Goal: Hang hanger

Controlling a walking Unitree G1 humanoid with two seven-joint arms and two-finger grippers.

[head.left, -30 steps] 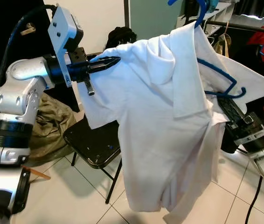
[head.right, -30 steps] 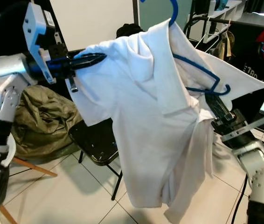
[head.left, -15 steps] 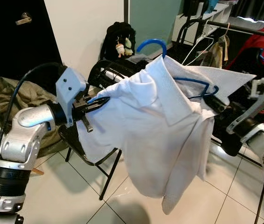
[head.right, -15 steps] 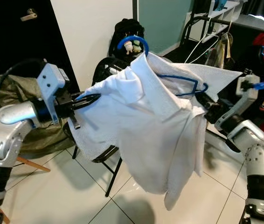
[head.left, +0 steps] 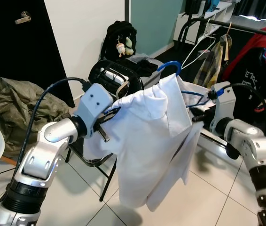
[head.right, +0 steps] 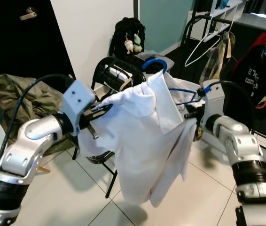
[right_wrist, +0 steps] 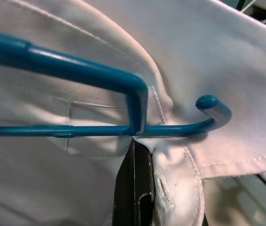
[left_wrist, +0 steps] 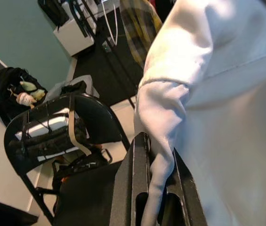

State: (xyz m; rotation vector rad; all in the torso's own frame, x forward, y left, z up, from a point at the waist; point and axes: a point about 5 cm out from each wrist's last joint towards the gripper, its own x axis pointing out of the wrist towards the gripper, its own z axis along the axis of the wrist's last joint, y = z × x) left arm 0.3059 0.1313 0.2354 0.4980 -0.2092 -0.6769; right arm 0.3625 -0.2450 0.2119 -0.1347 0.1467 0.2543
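Observation:
A white shirt (head.left: pixel 147 150) hangs on a blue hanger (head.left: pixel 170 66), stretched between my two grippers above the tiled floor. My left gripper (head.left: pixel 114 112) is shut on the shirt's shoulder; the left wrist view has the fabric (left_wrist: pixel 161 141) pinched between the fingers (left_wrist: pixel 133 188). On the other side, my right gripper (head.left: pixel 198 112) is shut on the shirt's cloth, just below the hanger's end; the blue hanger (right_wrist: pixel 76 70) and one black finger (right_wrist: pixel 135 188) appear in the right wrist view. The hook points up, free of any rail.
A clothes rail (head.left: pixel 246 27) runs at the back right, carrying a white wire hanger (head.left: pixel 194 47), a plaid garment (head.left: pixel 209 66) and a black garment (head.left: pixel 250 75). A black folding chair (head.left: pixel 105 70) stands under the shirt. An olive bag (head.left: pixel 11 103) lies left.
The shirt and hanger now sit lower and farther from the head camera, and my grippers are closer together. The whole view has shifted as well.

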